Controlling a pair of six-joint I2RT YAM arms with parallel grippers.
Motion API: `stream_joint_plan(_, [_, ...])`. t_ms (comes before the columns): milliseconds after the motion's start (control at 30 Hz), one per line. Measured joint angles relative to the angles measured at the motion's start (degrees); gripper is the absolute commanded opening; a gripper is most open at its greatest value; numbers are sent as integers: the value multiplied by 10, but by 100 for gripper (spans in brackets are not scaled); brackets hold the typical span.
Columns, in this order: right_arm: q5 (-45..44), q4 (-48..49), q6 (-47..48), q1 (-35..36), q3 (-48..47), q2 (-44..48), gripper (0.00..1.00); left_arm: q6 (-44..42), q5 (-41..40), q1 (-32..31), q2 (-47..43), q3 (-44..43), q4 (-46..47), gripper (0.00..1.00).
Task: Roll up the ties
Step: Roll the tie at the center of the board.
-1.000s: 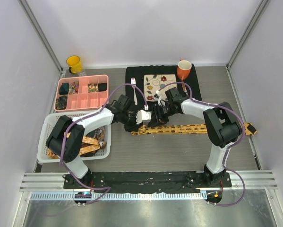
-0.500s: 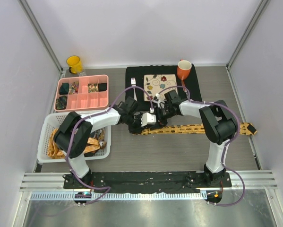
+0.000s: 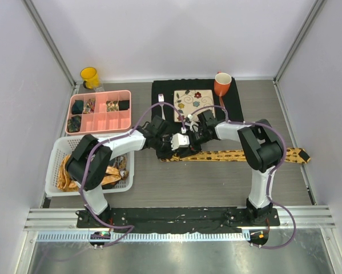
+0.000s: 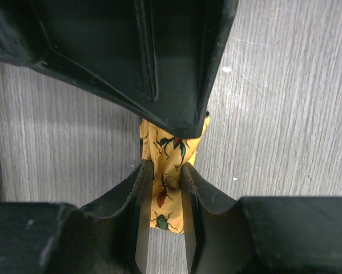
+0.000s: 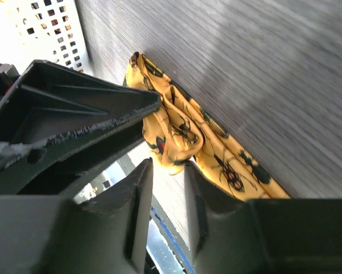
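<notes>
A mustard-yellow tie (image 3: 245, 154) with dark beetle prints lies stretched across the table, its left end bunched under both grippers. In the left wrist view my left gripper (image 4: 165, 168) is shut on a narrow fold of the tie (image 4: 166, 149), and the fabric fills the gap between its fingers. From above, my left gripper (image 3: 172, 147) and right gripper (image 3: 189, 142) sit close together. In the right wrist view my right gripper (image 5: 168, 165) stands slightly open with bare table between its fingers. The crumpled tie (image 5: 185, 134) lies just past its tips. More ties (image 3: 111, 174) lie in the white basket.
A white basket (image 3: 59, 149) stands at the left, with a pink compartment tray (image 3: 100, 120) behind it. A yellow cup (image 3: 89, 76) is at the back left. A black mat (image 3: 159, 91) with a patterned tile (image 3: 193, 103), a fork (image 3: 162, 108) and an orange mug (image 3: 222, 84) lies behind the grippers.
The left gripper and the right gripper have moved slightly down, and both now meet over the tie's left end. The rest of the tie lies as before.
</notes>
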State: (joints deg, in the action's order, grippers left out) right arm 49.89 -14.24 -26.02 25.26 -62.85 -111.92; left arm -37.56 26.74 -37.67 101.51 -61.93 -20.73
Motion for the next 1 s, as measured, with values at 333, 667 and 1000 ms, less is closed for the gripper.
stream_joint_plan(333, [-9,-24,20,6,-35,-20,1,-11,-1,0,0,0,3,67])
stream_joint_plan(667, [-13,-64,68,6,-52,-36,1,-38,0,-4,20,-30,-5,71])
stream_joint_plan(1000, [-11,-82,83,6,-61,-36,1,-64,-8,-26,52,-52,-35,44])
